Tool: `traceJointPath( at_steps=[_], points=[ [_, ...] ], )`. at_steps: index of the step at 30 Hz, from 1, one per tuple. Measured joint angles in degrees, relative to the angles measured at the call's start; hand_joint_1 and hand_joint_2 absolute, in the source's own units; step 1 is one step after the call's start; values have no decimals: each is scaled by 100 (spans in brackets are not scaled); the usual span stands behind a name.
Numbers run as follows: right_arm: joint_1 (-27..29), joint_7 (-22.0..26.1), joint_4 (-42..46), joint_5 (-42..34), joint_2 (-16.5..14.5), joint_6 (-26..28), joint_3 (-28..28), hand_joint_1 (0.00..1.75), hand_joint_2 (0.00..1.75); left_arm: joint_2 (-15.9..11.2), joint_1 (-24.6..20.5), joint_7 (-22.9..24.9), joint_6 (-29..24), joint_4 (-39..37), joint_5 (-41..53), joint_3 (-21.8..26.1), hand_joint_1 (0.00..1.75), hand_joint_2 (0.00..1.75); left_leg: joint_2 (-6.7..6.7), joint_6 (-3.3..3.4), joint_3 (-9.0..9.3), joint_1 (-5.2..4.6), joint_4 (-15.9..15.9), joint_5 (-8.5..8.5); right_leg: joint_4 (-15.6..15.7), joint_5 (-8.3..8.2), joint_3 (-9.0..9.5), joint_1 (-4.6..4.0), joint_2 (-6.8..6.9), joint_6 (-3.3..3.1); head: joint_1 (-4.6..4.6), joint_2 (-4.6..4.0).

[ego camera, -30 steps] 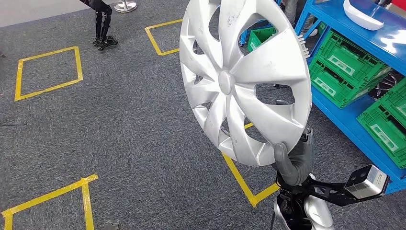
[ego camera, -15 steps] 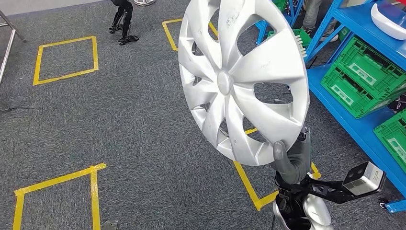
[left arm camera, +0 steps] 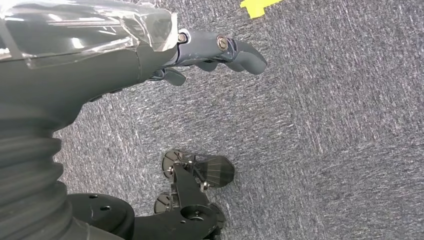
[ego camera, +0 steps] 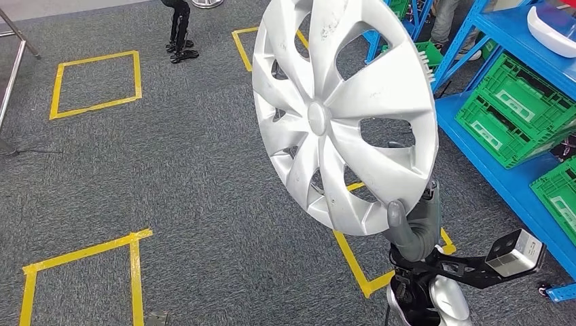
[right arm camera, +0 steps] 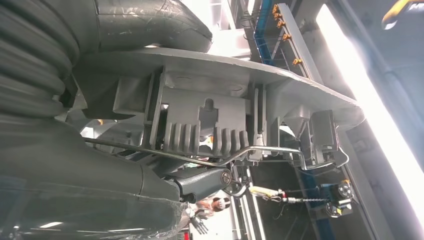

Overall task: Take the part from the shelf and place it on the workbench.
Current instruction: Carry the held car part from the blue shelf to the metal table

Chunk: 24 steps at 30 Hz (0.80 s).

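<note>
A silver wheel cover (ego camera: pixel 343 115) stands upright in front of me, filling the middle of the head view. My right hand (ego camera: pixel 414 227) grips its lower rim, thumb pressed on the front face. The right wrist view looks at the cover's ribbed back side (right arm camera: pixel 210 120) with its wire ring, and my right hand (right arm camera: pixel 100 165) clasps the edge there. My left hand (left arm camera: pixel 200 55) hangs over grey carpet with its fingers extended and nothing in them.
A blue shelf (ego camera: pixel 502 176) with green crates (ego camera: pixel 513 112) runs along the right. A white part (ego camera: pixel 550 30) lies on its top level. Yellow tape squares (ego camera: pixel 95 81) mark the grey carpet. A person's legs (ego camera: pixel 445 20) stand at the far right, and a metal frame leg (ego camera: pixel 13 75) at the far left.
The whole scene has shifted as the camera turned slightly; the shelf slid right and the tape squares moved. The wheel cover stays in my right hand the same way.
</note>
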<state>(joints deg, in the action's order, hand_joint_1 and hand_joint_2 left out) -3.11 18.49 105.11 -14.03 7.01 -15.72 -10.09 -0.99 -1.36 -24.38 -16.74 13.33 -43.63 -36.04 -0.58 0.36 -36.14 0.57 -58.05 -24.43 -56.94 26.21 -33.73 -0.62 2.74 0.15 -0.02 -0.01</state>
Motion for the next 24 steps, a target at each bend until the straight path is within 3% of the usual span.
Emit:
traceJointPath(
  at_steps=[3,5,8,9,10,11,13,14,15,16,19,20,21,24],
  points=[
    [-1,1,3,-3,-17,-15,2,175,175,-11,-5,0,9,0,0,-1,0,175,13,80,65,12,101,17,63,-21,36,19,12,46,-3,0],
    [0,4,8,-4,-26,-29,8,175,175,-8,-24,-2,10,0,-1,-1,0,175,35,158,206,50,303,86,-104,71,-21,34,-82,50,2,-1],
    [9,17,10,-10,-27,-49,26,175,175,-7,-69,-4,10,0,-1,-1,0,175,74,172,291,80,410,125,-1171,472,-564,128,-248,44,9,-1],
    [24,16,9,-11,-27,-52,29,175,175,-7,-73,-4,10,0,-1,-1,0,175,96,152,295,91,407,115,-1445,541,-725,178,-260,82,9,-1],
    [42,14,8,-10,-27,-52,32,175,175,-7,-72,-4,10,0,-2,-1,0,175,121,120,302,108,400,99,-1494,514,-777,231,-261,149,8,-1],
    [58,11,7,-10,-27,-52,35,175,175,-7,-70,-4,10,0,-2,-1,0,175,148,77,310,133,385,76,-1308,394,-713,287,-260,240,8,-1],
    [75,11,1,-10,-28,-52,43,175,175,-24,-68,-4,10,-2,-2,0,0,175,201,-53,310,188,313,0,-561,62,-377,386,-278,431,12,-1],
    [79,11,-3,-10,-31,-52,44,175,175,-34,-68,-4,10,-4,-2,-1,0,175,220,-122,291,202,252,-40,-272,-39,-243,406,-300,466,12,-1],
    [85,10,-8,-11,-33,-53,44,175,175,-44,-66,-5,10,-7,-2,-1,0,175,237,-180,269,209,201,-72,-131,-71,-172,406,-319,457,8,0],
    [92,9,-13,-11,-37,-53,44,175,175,-51,-60,-7,9,-10,-2,-2,0,175,248,-219,249,213,171,-88,-141,-35,-169,381,-338,408,6,0],
    [118,10,-8,2,-41,-47,54,175,175,-33,-50,-17,4,-15,9,-4,0,175,221,-270,202,259,112,-132,-171,30,-159,341,-335,259,-4,0],
    [125,13,-3,9,-45,-45,63,175,175,-27,-57,-20,1,-16,18,-5,0,175,170,-270,101,268,-44,-176,-165,55,-133,328,-336,210,-9,0],
    [128,18,4,11,-54,-44,72,175,175,-22,-65,-21,-2,-16,27,-5,0,175,119,-263,-76,268,-327,-251,-158,88,-94,311,-337,151,-13,0],
    [137,20,9,24,-89,-43,86,175,175,-21,-67,-23,-9,-18,35,-8,0,175,52,-192,-908,214,-1576,-472,-157,210,42,208,-337,-12,-15,0]
  ],
)
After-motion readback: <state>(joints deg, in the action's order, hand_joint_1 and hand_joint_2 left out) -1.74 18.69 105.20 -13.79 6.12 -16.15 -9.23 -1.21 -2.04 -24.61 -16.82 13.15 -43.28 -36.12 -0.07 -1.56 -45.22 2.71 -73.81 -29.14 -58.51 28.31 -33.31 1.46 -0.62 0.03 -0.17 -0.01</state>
